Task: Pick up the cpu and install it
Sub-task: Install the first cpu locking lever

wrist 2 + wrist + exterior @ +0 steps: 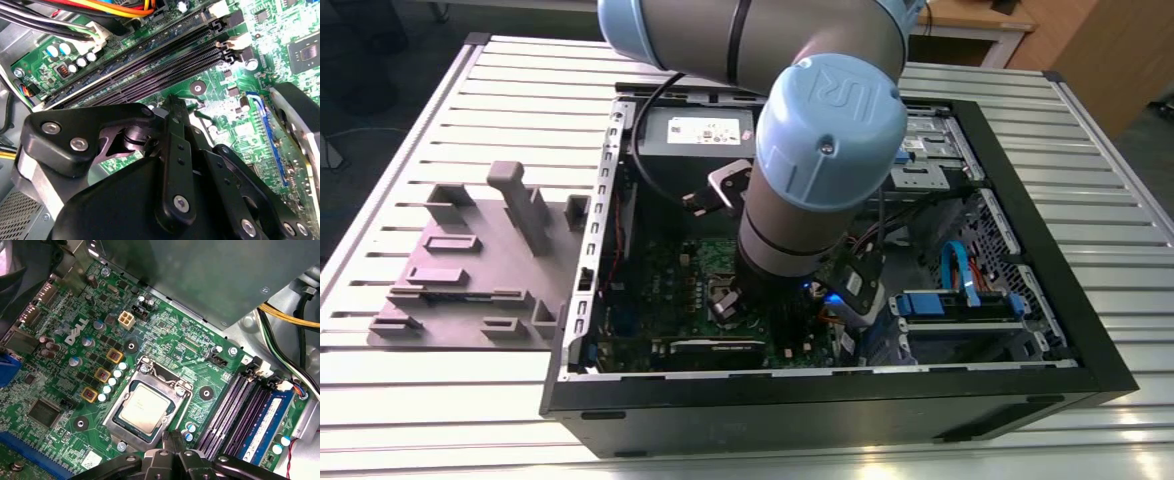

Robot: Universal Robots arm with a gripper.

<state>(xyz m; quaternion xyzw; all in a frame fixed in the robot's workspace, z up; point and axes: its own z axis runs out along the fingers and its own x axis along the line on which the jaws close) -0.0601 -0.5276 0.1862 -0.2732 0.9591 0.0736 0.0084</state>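
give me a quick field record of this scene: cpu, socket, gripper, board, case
cpu: small flat square silvery-grey chip, lying in the socket
socket: square metal frame, open around the chip
gripper: black gripper just beside the socket, holding nothing visible
board: green motherboard with black memory slots
case: open black computer case on a slatted metal table

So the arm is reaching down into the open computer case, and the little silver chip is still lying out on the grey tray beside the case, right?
Not quite. The arm does reach into the open computer case, but the cpu is not on the grey tray. The first wrist view shows it sitting inside the metal-framed socket on the green motherboard.
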